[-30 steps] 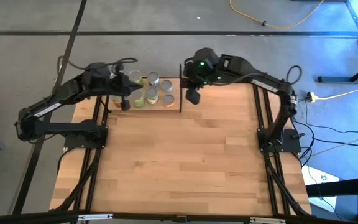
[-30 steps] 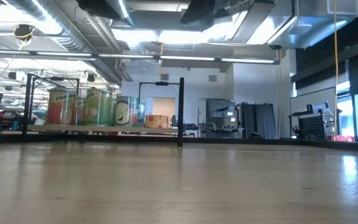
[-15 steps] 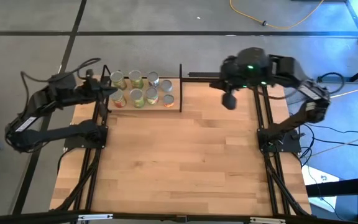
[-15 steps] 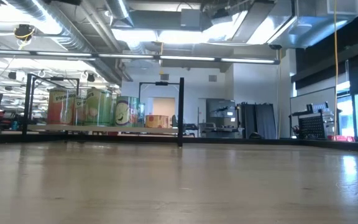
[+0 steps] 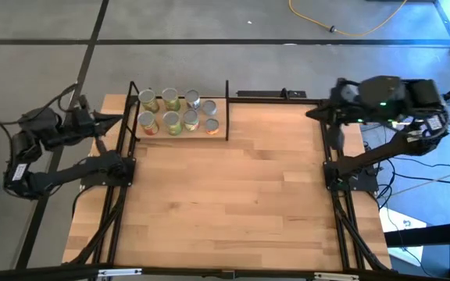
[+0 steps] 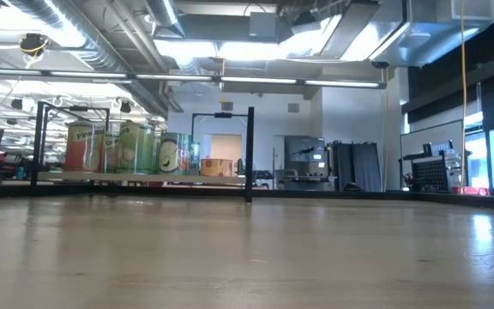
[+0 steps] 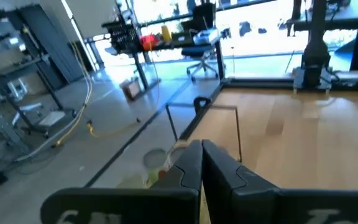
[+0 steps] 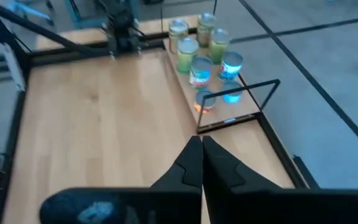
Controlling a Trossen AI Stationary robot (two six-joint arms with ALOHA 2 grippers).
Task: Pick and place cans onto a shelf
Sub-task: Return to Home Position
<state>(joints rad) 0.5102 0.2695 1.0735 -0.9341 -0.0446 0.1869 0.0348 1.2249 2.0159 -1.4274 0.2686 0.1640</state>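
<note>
Both arms have drawn well away from the shelf point(image 5: 226, 117) since the earlier frames. A second ago the two grippers hung right at the rack, one at each end; half a second ago the left one was still just beside its left posts and the right one was over the far right part of the table point(image 5: 225, 203). Now the left arm is folded back beyond the table's left edge, and the right arm is pulled out to the right edge, above its own base rail. The left gripper point(image 7: 201, 148) has its fingers pressed together with nothing between them, and the right gripper point(image 8: 202, 143) is likewise fully closed and empty. The cans point(image 5: 171, 121) have not shifted: they stand upright in two short rows on the shelf's light board at the far left of the table, inside the thin black posts, with their round tops showing silvery and pale from above. From the low camera the same cans point(image 6: 118, 148) line up on the raised board at the left, labels orange, green and yellow, with a black post point(image 6: 250, 154) closing the rack's right end; the dark gripper parts at the top of this view a second ago are now gone. The right wrist camera looks back across the wood toward the rack from farther off.
</note>
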